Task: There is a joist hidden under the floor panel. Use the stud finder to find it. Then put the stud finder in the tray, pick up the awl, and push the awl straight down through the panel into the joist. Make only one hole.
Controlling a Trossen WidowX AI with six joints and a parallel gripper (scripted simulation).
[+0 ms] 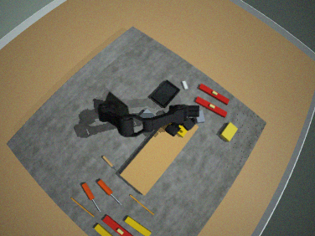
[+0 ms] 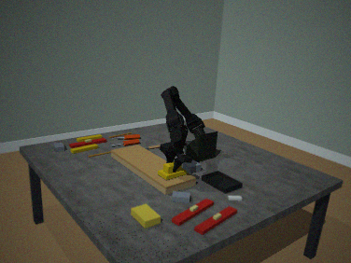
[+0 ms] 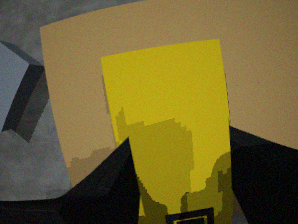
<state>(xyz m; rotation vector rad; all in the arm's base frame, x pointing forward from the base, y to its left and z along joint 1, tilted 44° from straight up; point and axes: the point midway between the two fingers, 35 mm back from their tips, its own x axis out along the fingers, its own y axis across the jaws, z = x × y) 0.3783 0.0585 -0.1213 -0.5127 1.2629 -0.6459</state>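
Note:
My gripper (image 1: pixel 179 130) (image 2: pixel 176 167) (image 3: pixel 173 133) is shut on the yellow stud finder (image 1: pixel 182 132) (image 2: pixel 169 173) (image 3: pixel 162 103). It holds the stud finder flat on the tan floor panel (image 1: pixel 152 163) (image 2: pixel 137 159) (image 3: pixel 266 36), close to the panel's end nearest the tray. The black tray (image 1: pixel 164 93) (image 2: pixel 222 181) lies empty on the table just beyond that end. A short tool with a tan handle (image 1: pixel 108 161), possibly the awl, lies beside the panel's far long edge. Two orange-handled tools (image 1: pixel 88 191) (image 1: pixel 105 187) lie past the panel's other end.
A grey block (image 1: pixel 200 117) (image 2: pixel 181 197) (image 3: pixel 23 96) sits just off the panel's end by the gripper. Two red levels (image 1: pixel 214 94) (image 1: pixel 210 106) (image 2: pixel 192 212), a yellow block (image 1: pixel 229 131) (image 2: pixel 146 214) and a small white piece (image 1: pixel 184 84) (image 2: pixel 234 198) lie near the tray. More levels and thin sticks lie at the other end.

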